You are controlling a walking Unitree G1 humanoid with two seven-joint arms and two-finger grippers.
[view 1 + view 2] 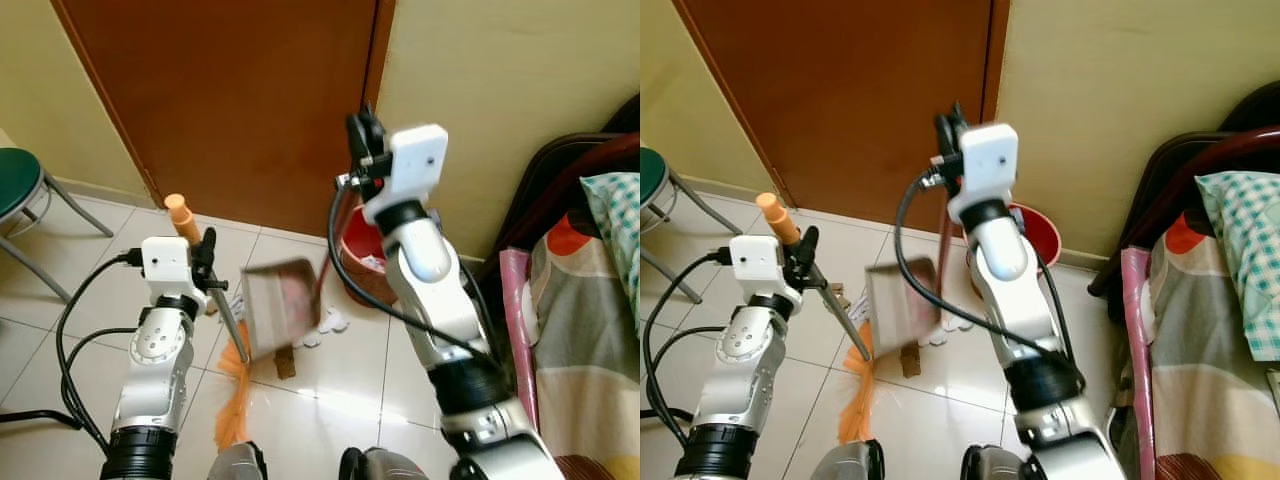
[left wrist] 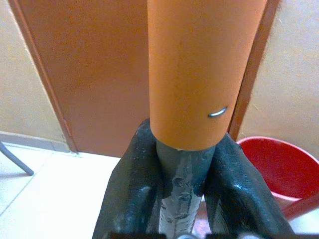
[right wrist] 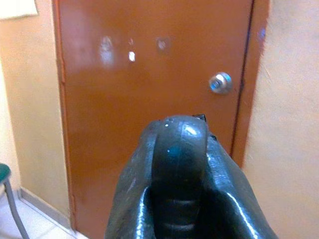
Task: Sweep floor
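before brown door [image 1: 240,100]: left hand [image 1: 205,262] clenched on broom [image 1: 232,330], right hand [image 1: 362,135] gripping dustpan [image 1: 282,308] handle.

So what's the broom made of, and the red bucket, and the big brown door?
The broom has soft orange bristles, probably plastic, on a grey metal-looking pole with an orange grip, smooth and likely plastic too. The red bucket looks like glossy moulded plastic with a thin rim. The door seems to be painted or varnished wood: light glares off it, and it has a shiny metal knob.
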